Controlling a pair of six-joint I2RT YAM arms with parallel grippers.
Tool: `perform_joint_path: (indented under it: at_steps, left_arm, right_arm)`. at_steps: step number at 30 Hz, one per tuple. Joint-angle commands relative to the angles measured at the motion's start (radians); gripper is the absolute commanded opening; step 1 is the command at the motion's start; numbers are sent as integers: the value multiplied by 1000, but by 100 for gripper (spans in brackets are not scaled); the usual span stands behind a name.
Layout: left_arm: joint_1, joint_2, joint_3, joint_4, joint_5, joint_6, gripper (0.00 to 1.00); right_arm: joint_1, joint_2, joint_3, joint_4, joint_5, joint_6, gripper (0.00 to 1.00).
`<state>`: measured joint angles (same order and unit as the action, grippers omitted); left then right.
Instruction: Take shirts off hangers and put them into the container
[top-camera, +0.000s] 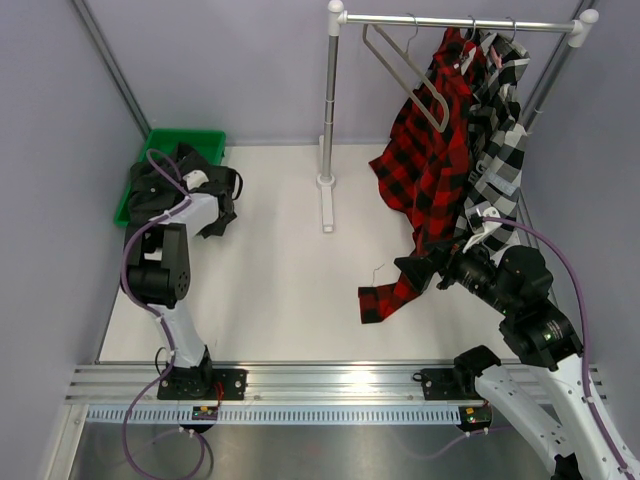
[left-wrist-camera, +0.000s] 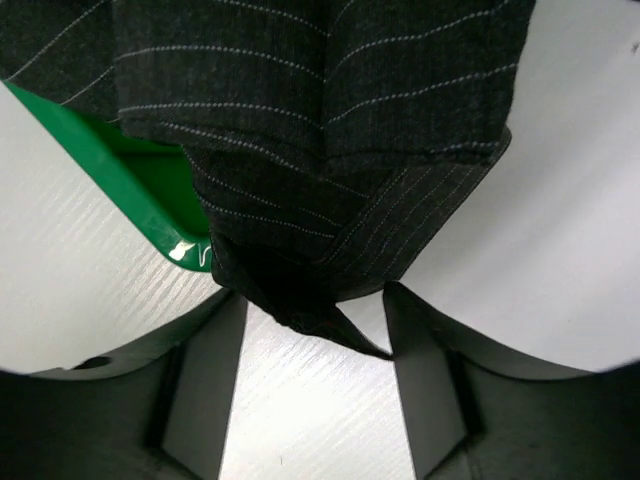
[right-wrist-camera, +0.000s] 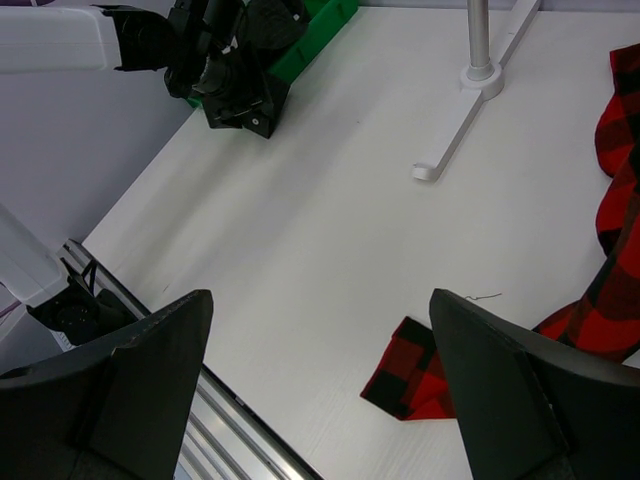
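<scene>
The dark charcoal pinstriped shirt (top-camera: 180, 175) lies bunched in the green container (top-camera: 195, 138) at the far left and spills over its near rim. My left gripper (top-camera: 218, 205) sits at that spill. In the left wrist view its jaws (left-wrist-camera: 315, 300) stand apart, with a hanging fold of the charcoal shirt (left-wrist-camera: 320, 150) between the tips and the container's corner (left-wrist-camera: 130, 175) to the left. The red-and-black plaid shirt (top-camera: 430, 160) and the black-and-white plaid shirt (top-camera: 503, 150) hang from the rail. One hanger (top-camera: 405, 65) hangs bare. My right gripper (top-camera: 425, 272) is open and empty beside the red shirt's low sleeve (right-wrist-camera: 410, 380).
The rack's upright pole (top-camera: 328, 100) and its white foot (top-camera: 326, 205) stand mid-table. The rail (top-camera: 460, 22) spans the back right. A second slanted rack leg (top-camera: 545, 90) runs behind the hanging shirts. Aluminium rails (top-camera: 330, 385) edge the near side.
</scene>
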<state>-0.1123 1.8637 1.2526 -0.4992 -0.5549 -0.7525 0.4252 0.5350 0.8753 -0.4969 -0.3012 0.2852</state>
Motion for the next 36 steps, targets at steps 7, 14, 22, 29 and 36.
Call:
perform_joint_path:
  at_steps: [7, 14, 22, 29, 36]
  left_arm:
    - [8, 6, 59, 16, -50, -4, 24]
    - [10, -70, 54, -6, -27, 54, 0]
    - [77, -124, 181, -10, -25, 168, 0]
    - [172, 15, 365, 19, -16, 260, 2]
    - [214, 268, 608, -12, 59, 369, 6]
  right_arm:
    - [-2, -1, -4, 29, -23, 8, 99]
    - [0, -3, -6, 27, -21, 8, 99]
    - [-2, 3, -4, 23, -18, 6, 99]
    - [-2, 28, -2, 21, -10, 6, 99]
    - [-2, 74, 1, 15, 2, 2, 99]
